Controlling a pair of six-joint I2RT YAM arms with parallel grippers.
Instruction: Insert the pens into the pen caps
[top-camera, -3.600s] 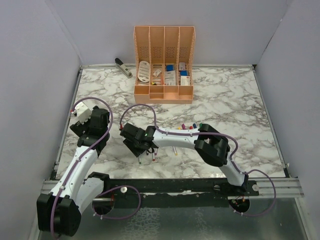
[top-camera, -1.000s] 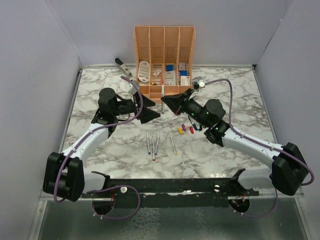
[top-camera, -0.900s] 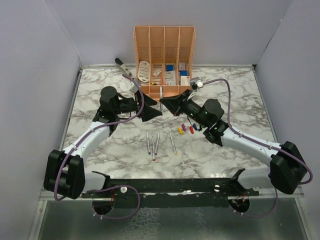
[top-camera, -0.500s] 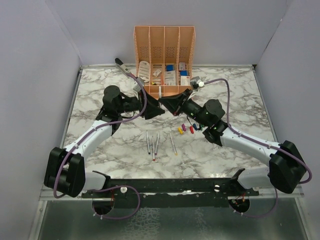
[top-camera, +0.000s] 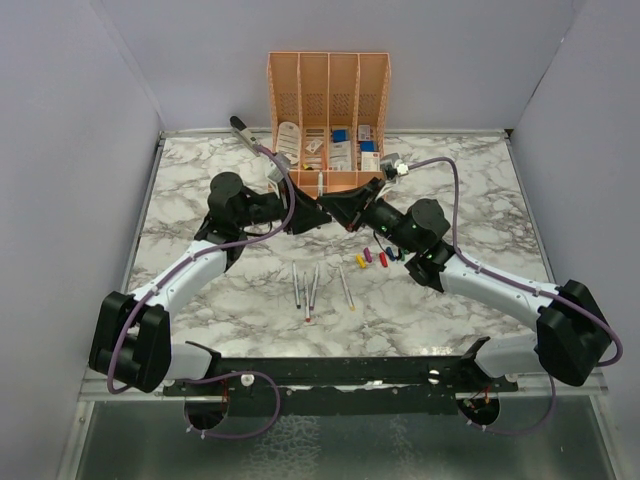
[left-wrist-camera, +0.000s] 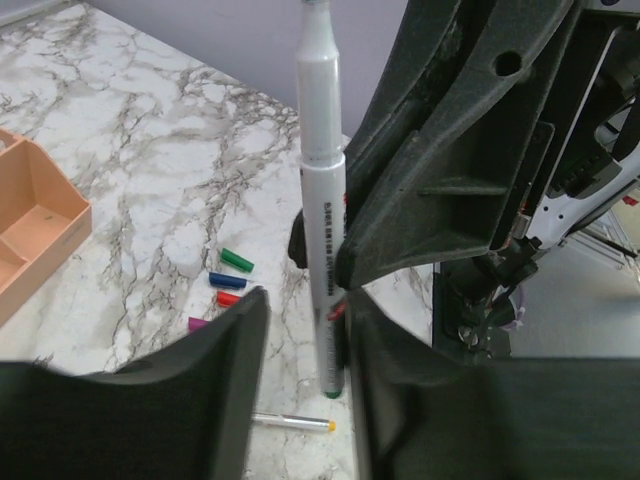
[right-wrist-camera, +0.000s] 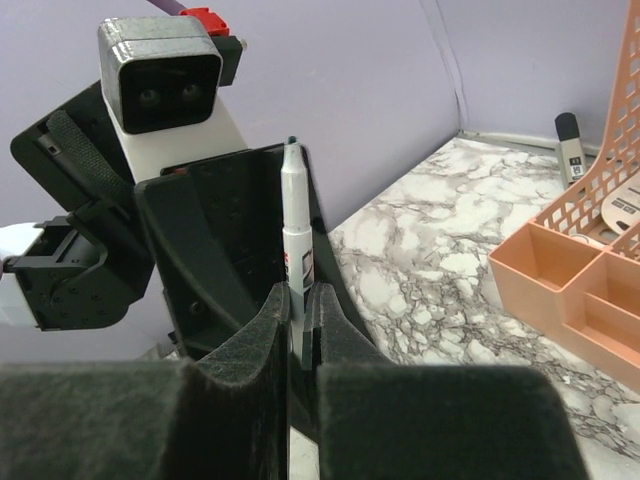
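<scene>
My right gripper (right-wrist-camera: 297, 300) is shut on the lower half of a white-grey pen (right-wrist-camera: 295, 225) and holds it upright above the table, in front of the organizer (top-camera: 327, 130). My left gripper (left-wrist-camera: 305, 300) faces it with its jaws on either side of the same pen (left-wrist-camera: 322, 200). The pen lies against the right finger (left-wrist-camera: 400, 400), and a gap shows at the left finger (left-wrist-camera: 200, 380). Four more pens (top-camera: 312, 288) lie on the marble in front. The pen caps (top-camera: 380, 257) lie in a short row to their right: green (left-wrist-camera: 237, 261), blue (left-wrist-camera: 228, 281), red (left-wrist-camera: 228, 298), purple and yellow.
The peach organizer stands at the back centre with blue and white items inside. A grey-black stapler (top-camera: 247, 135) lies at the back left. Grey walls close the table on three sides. Both arms meet above the table's middle (top-camera: 320, 210).
My left gripper has slid right to the pen that the right gripper holds up, and its jaws have narrowed around it. The right gripper has risen and moved back with the pen.
</scene>
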